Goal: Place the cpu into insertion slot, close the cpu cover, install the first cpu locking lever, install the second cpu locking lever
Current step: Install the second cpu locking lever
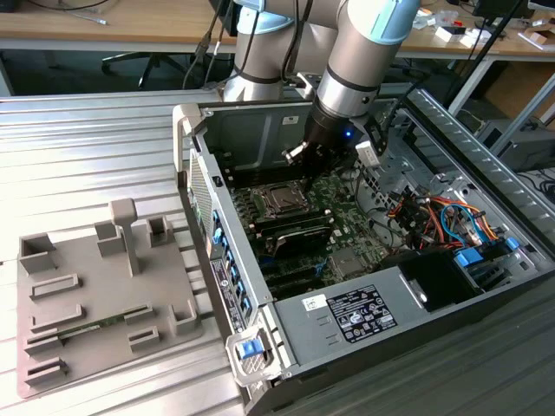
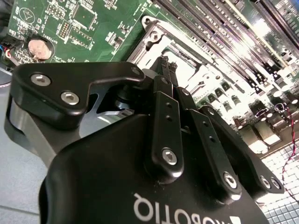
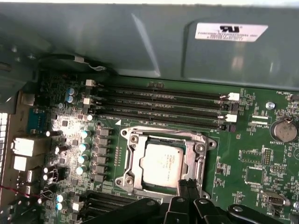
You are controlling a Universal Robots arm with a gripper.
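CPU (image 3: 162, 163) sits flat inside the insertion slot (image 3: 132, 140), its pale metal face showing through the cut-out centre of the cpu cover (image 3: 194, 161), which lies down over the socket in the first wrist view. The slot is set into the green motherboard (image 3: 247, 163), just beside a row of long black memory slots (image 3: 159, 105). A round coin battery (image 3: 283, 130) sits on the board well apart from the socket. In the exterior view the open computer case (image 1: 286, 338) lies on a ribbed metal table (image 1: 87, 156), with a grey plastic fixture tray (image 1: 95, 295) on the exterior view's left. The arm reaches down into the case, and the gripper (image 3: 188, 185) hovers at the edge of the socket frame. Its fingers (image 2: 166, 70) are drawn together with almost no gap, and nothing is seen held between them.
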